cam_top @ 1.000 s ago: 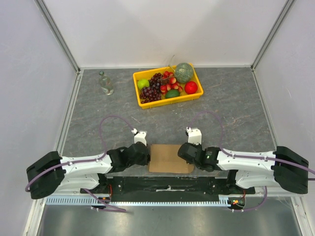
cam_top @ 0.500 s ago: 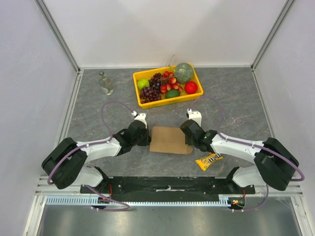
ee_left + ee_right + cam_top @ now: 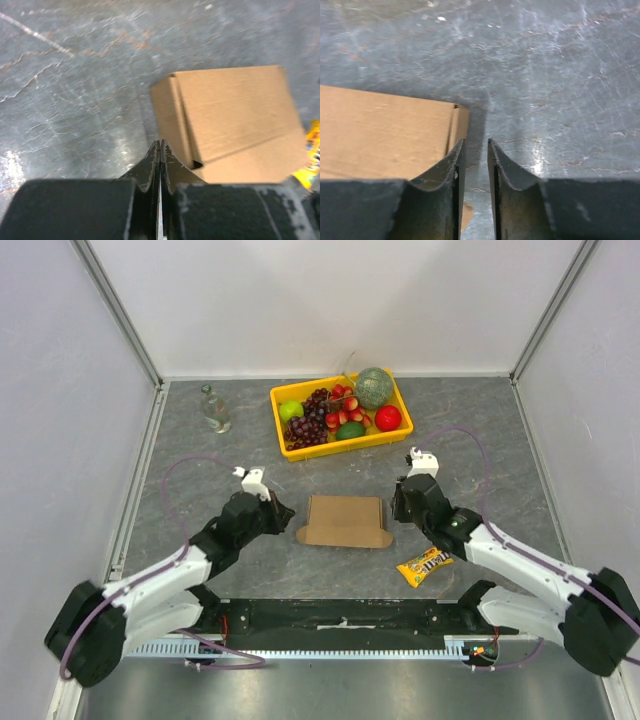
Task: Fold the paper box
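**A:** Where is the box right now?

**B:** I see the box (image 3: 345, 521) lying on the table (image 3: 200, 470), roughly midway between my two arms and nearer to me than the yellow tray (image 3: 343, 446). It is plain brown cardboard. From the left wrist camera I can make out a narrow panel running along its left edge.

**A:** And your left gripper?

**B:** My left gripper (image 3: 160, 146) has its fingers pressed flat together with nothing between them. The tips point at the box's left side from just short of it, with bare table in between.

**A:** What about the right one?

**B:** My right gripper (image 3: 473, 146) is parted by only a narrow slit. I see only table through the gap, so it holds nothing. It sits just off the box's right end. In the wrist view one finger overlaps the box's corner, but I cannot tell whether it touches the cardboard.

**A:** Is anything else nearby?

**B:** A small yellow candy packet (image 3: 424, 566) lies on the table near the box's right near corner, clear of it. The tray holds fruit, and a glass bottle (image 3: 213, 408) stands to its left, well away from the box.
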You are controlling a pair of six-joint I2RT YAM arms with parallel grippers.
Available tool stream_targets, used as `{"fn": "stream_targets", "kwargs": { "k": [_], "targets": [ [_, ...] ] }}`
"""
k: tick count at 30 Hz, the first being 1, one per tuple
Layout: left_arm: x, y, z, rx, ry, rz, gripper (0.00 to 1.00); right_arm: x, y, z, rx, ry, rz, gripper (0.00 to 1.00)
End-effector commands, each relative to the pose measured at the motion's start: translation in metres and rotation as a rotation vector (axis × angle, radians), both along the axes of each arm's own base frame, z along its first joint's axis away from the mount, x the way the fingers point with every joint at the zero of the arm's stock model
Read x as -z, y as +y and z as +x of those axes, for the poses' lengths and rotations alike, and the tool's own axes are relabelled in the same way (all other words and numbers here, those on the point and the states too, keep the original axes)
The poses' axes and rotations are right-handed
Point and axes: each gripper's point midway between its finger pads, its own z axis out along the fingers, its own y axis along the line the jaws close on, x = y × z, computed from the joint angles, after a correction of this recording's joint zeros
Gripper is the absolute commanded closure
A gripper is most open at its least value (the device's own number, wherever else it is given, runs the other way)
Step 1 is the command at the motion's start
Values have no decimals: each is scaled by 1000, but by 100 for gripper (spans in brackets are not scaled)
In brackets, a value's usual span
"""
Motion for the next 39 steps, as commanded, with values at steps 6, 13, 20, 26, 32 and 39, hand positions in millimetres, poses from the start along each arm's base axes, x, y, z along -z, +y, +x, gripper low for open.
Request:
{"fn": "stream_targets", "kwargs": {
  "k": [6,13,20,26,32,39],
  "targets": [
    [-79,-34,-27,272,-351,-249,98,-44,62,-18,-386,-166,239,96],
    [-53,-68,-38,419,-290,-189,98,-28,92,-29,-524,-94,275,99],
    [-20,-77,-29,399,-205,-122,98,-1,94,-33,-522,-10,190,100],
    [-17,-74,-28,387,-199,-104,98,2,88,-31,-489,-8,147,100],
    [-42,-45,-16,237,-262,-51,98,-42,35,-13,-243,-141,45,81],
    [-71,-5,-6,16,-313,-114,39,-63,-12,-12,-41,-267,52,2]
  ]
}}
